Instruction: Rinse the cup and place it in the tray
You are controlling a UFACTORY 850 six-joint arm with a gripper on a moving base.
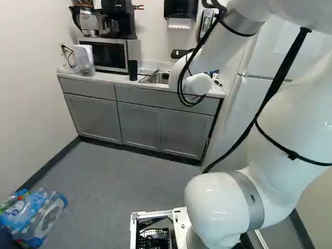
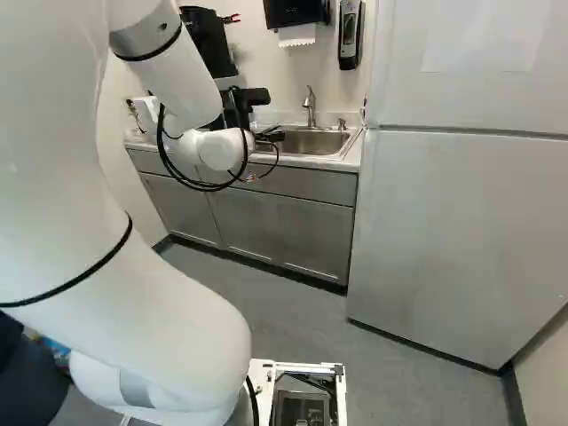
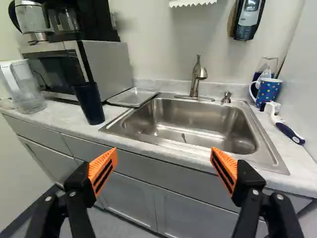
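Tool [image 3: 164, 152] apart, nothing gripped. Dark cup [image 3: 89, 103] stands on table [image 3: 59, 118], just beside tray [image 3: 132, 97]. Likely step: grasp cup. Center it between fingers, approach level, close gently mid-wall, lift clear before swinging over sink [image 3: 198, 118]. Count: 1 dark cup, 1 tray, 1 sink, 1 faucet [image 3: 196, 82].

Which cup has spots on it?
The blue mug by the white-and-dark brush. It has colored spots and a handle; the tall dark cup near the microwave looks plain.
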